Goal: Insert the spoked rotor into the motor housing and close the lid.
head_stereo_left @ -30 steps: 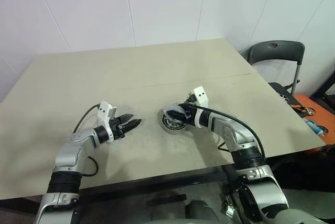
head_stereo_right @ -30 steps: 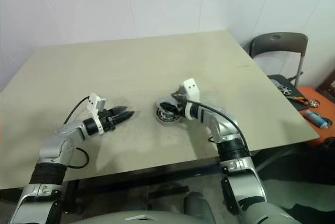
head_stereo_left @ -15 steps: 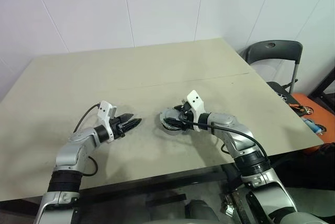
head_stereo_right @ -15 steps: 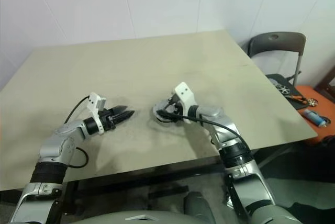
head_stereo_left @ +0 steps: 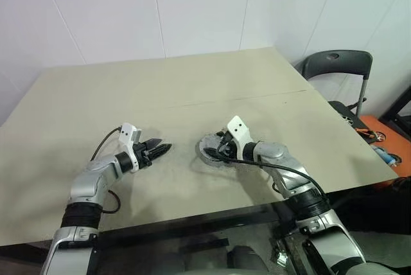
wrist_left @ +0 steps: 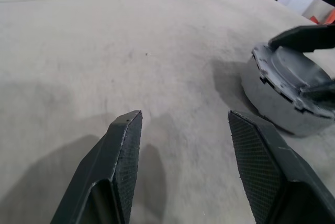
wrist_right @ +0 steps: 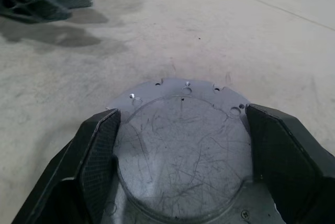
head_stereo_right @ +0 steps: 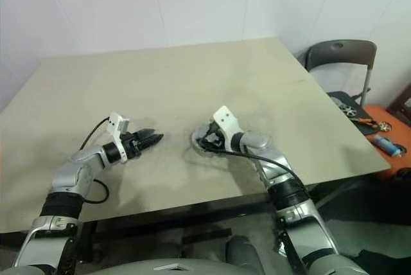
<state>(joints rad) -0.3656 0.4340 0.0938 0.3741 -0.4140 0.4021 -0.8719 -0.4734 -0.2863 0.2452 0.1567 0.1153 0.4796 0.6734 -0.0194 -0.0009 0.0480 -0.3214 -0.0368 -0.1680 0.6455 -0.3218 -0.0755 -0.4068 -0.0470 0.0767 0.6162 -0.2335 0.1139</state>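
The left gripper is hovering open and empty over the table, near the stack. Just right of it, the right gripper is holding its fingers on the lid, inside the toothed edge, atop the motor housing. The rotor is presumably sitting hidden inside. Closing seems underway; next, the lid probably needs pressing flush before release.
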